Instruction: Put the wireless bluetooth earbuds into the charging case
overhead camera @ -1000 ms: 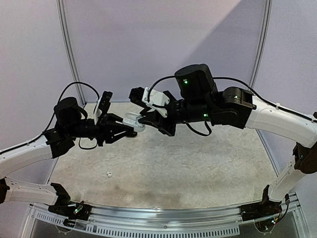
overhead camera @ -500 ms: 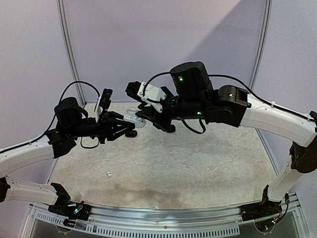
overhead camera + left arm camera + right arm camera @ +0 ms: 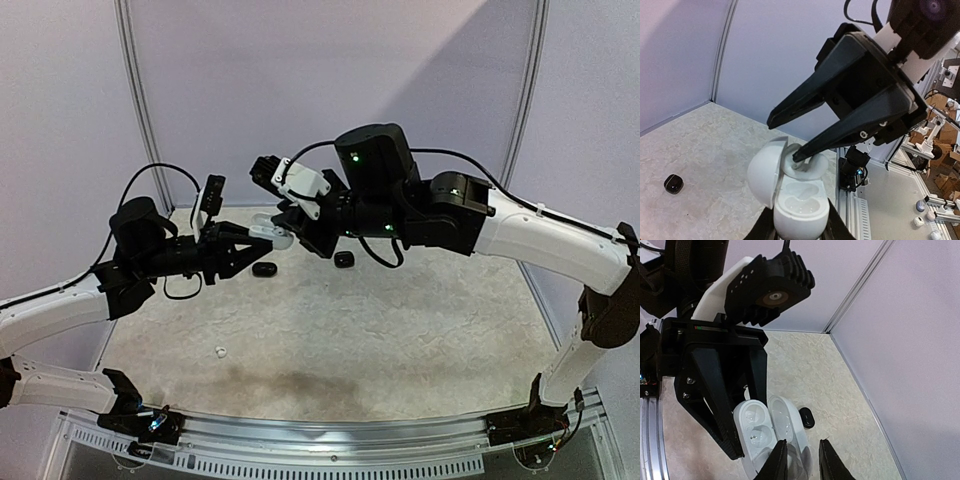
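Note:
My left gripper (image 3: 258, 243) is shut on the base of the white charging case (image 3: 800, 210), held in the air with its lid (image 3: 764, 175) swung open to the left and both wells bare. My right gripper (image 3: 800, 460) meets it from the right, part open, with its fingertips at the case's open lid. The case's open wells (image 3: 754, 430) lie just left of my right fingertips. A tiny white earbud (image 3: 219, 351) lies on the table at the near left.
Two black pebble-shaped items (image 3: 264, 268) (image 3: 343, 259) sit on the mottled beige table (image 3: 400, 340) below the grippers. Grey walls close the back and sides. A metal rail (image 3: 330, 435) runs along the near edge.
The right arm has swung left and a little up, bringing its gripper onto the open case. The left gripper with the case kept its height. The two black items have come into sight beneath.

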Controlling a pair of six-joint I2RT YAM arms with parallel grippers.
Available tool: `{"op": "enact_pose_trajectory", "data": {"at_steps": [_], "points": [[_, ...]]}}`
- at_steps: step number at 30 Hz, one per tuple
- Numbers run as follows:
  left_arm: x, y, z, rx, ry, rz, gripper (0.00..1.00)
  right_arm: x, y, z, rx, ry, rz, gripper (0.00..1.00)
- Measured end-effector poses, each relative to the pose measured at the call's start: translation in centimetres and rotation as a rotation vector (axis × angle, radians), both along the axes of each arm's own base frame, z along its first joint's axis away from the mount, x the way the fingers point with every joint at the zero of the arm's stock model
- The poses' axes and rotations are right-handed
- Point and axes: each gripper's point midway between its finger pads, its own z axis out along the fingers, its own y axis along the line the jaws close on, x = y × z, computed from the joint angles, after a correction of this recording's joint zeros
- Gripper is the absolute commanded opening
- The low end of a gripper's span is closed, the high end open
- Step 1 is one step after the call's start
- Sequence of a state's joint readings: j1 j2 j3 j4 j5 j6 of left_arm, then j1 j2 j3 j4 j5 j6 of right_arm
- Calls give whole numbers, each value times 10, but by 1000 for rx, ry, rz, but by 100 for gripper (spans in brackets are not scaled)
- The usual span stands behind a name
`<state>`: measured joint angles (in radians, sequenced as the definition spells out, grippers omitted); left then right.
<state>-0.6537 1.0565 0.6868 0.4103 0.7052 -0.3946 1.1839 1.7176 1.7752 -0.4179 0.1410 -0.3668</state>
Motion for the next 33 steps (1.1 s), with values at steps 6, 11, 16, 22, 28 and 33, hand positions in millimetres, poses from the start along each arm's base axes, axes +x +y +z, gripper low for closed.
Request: {"op": "enact_pose_trajectory", "data": {"at_steps": [6, 11, 16, 22, 28, 33], "points": [[3, 1, 3, -12, -9, 18, 0, 4, 0, 4, 20, 5, -26, 22], [4, 1, 4, -19, -13, 26, 0, 5, 1, 6, 33, 7, -31, 22], [5, 2, 6, -24, -19, 33, 0, 5, 2, 9, 46, 5, -32, 22], [6, 2, 6, -26, -20, 39, 0, 6, 4, 15, 66, 5, -30, 22], [7, 2, 5, -24, -18, 45, 0, 6, 7, 17, 77, 8, -31, 23], [8, 2, 6, -25, -18, 49, 0, 7, 7, 16, 76, 11, -33, 23]]}}
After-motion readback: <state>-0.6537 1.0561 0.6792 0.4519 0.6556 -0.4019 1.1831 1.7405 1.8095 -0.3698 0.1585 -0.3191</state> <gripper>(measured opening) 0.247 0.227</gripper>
